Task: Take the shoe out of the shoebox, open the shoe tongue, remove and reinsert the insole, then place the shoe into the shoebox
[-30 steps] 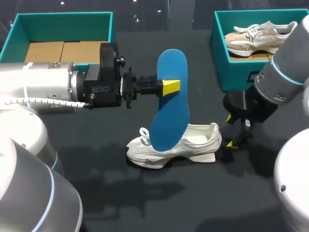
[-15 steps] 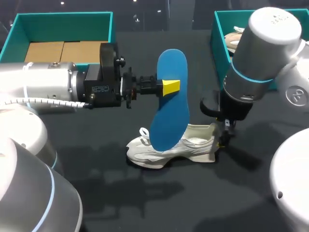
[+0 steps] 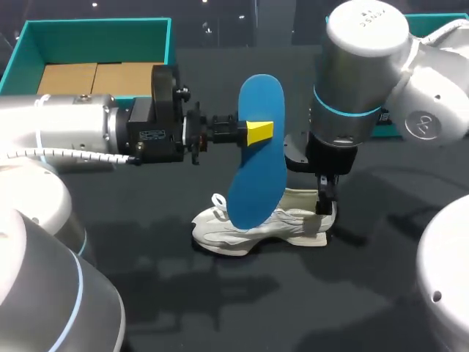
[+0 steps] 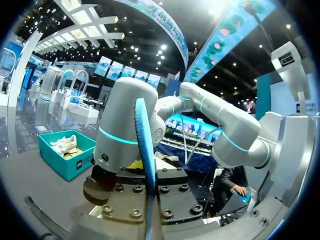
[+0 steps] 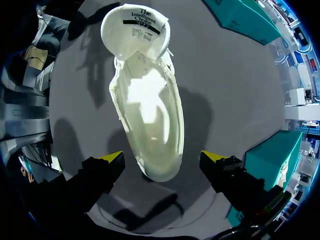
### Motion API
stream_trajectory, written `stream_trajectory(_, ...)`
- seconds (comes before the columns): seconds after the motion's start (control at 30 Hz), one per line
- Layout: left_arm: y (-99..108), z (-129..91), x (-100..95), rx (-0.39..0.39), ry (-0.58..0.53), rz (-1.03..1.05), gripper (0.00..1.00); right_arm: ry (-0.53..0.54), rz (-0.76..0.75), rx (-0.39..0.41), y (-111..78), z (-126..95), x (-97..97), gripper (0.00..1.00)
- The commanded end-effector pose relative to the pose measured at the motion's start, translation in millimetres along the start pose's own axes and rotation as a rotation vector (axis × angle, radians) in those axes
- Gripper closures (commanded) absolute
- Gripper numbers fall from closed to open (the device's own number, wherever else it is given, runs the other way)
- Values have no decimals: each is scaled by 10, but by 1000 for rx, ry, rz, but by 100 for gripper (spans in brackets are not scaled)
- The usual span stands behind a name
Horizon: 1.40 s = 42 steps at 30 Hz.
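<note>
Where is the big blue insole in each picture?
Head view: blue insole upright in the middle, held by the left gripper above the white shoe.
Left wrist view: the insole edge-on, clamped in that gripper.
Right wrist view: not in it.
Shared landmark: the right arm beside the insole; the right gripper hangs open over the shoe.

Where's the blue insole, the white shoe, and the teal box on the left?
Flat blue insole (image 3: 256, 176): head view, on its lower half.
White lace-up shoe (image 5: 150, 115): right wrist view, on its bare inside floor.
Teal cardboard shoebox (image 3: 95, 37): head view, on its back wall.
</note>
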<state>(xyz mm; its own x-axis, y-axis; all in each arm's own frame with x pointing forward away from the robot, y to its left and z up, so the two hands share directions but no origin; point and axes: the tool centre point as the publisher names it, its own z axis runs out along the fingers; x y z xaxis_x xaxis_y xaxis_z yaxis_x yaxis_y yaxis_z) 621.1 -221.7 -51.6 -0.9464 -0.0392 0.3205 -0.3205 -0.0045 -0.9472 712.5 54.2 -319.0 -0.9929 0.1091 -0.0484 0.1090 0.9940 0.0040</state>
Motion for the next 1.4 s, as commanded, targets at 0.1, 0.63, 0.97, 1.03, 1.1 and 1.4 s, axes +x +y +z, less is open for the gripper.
stream_trajectory(0.1, 10, 21, -1, 2, -1, 0, 100, -16, -20, 34, 161, -78, -27, 0)
stream_trajectory(0.63, 10, 21, -1, 2, -1, 0, 100, 2, -71, -25, 490, 152, -272, 0)
stream_trajectory(0.97, 10, 21, -1, 2, -1, 0, 100, 48, -87, -37, 609, 381, -314, 20)
stream_trajectory(1.03, 10, 21, -1, 2, -1, 0, 100, 58, -89, -37, 620, 420, -305, 23)
stream_trajectory(1.1, 10, 21, -1, 2, -1, 0, 100, 67, -92, -36, 628, 452, -288, 25)
stream_trajectory(1.4, 10, 21, -1, 2, -1, 0, 100, 107, -101, -37, 672, 579, -189, 45)
